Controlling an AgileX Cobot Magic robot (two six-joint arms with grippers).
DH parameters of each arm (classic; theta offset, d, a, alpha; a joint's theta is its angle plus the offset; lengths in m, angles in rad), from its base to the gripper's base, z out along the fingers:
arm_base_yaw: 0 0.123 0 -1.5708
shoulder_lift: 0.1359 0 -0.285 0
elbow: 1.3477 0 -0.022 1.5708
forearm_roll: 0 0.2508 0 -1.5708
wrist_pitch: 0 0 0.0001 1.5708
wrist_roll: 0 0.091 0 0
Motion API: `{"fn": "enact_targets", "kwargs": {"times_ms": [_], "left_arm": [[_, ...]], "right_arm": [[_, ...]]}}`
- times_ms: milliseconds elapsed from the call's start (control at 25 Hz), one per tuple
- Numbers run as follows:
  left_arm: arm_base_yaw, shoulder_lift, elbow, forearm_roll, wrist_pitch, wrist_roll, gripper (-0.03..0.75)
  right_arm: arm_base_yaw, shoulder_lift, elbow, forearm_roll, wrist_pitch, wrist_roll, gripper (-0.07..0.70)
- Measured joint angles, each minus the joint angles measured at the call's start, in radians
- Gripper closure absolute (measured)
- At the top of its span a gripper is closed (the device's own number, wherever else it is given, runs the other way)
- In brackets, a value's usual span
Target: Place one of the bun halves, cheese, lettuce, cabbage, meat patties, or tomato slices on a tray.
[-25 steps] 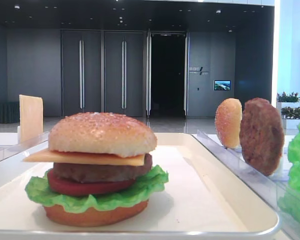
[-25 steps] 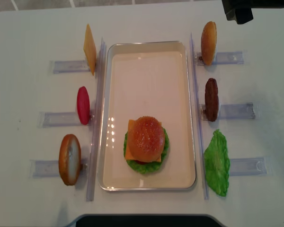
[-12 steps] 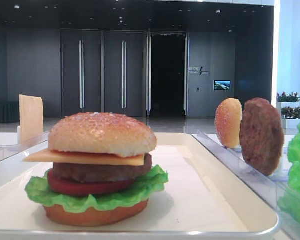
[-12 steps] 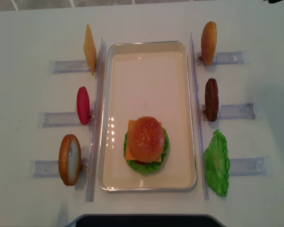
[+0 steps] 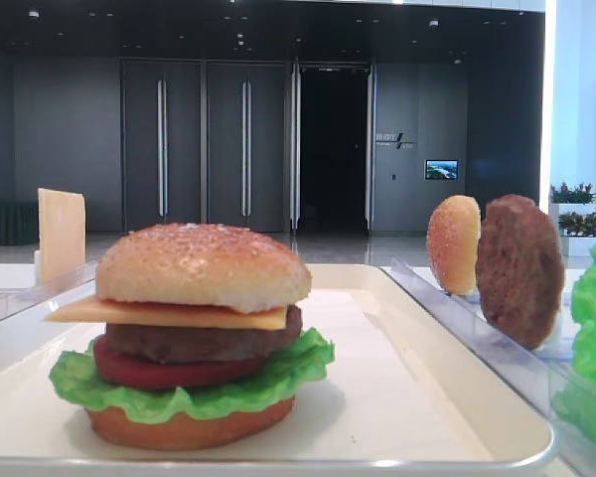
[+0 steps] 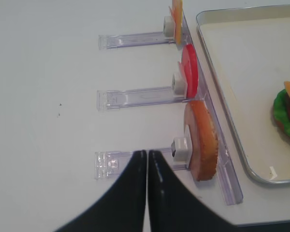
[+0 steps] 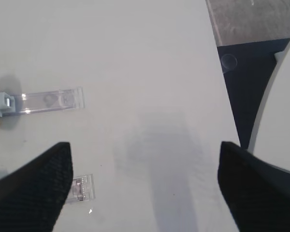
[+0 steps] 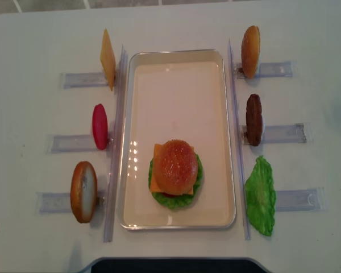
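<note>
Right jaws spread wide, empty, over bare table near its edge. Left jaws pressed together, empty, well above and short of spare bun half in clear rack.

Change: right arm, at overhead view's top right a second ago, now gone from it. Judgement: placement finished, arm retreated.

Domed bun top crowns stack over cheese and lettuce, at near end of tray.

Room: tray's far half bare; stack clear of rim; racks flank both long sides.

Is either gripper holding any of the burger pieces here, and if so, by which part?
Nothing is held. The right gripper stands open over bare white table; the left gripper is shut with nothing between its fingers.
</note>
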Motion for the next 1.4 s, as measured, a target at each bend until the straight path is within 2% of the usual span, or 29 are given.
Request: {"fn": "enact_targets", "kwargs": {"times_ms": [360,680,920,1400], "left_arm": [[0.000,0.000,0.000,0.000,0.000,0.000,0.722],[0.000,0.000,0.000,0.000,0.000,0.000,0.722],[0.000,0.000,0.000,0.000,0.000,0.000,0.722],[0.000,0.000,0.000,0.000,0.000,0.000,0.722]], "right_arm": [[0.000,-0.067,0.000,0.009,0.000,0.028,0.036],[0.001,-0.329,0.025,0.008,0.000,0.053,0.039],[0.001,-0.589,0.132,-0.001,0.000,0.077,0.039],[0.001,-1.039,0.452,-0.069,-0.013,0.104,0.039]]}}
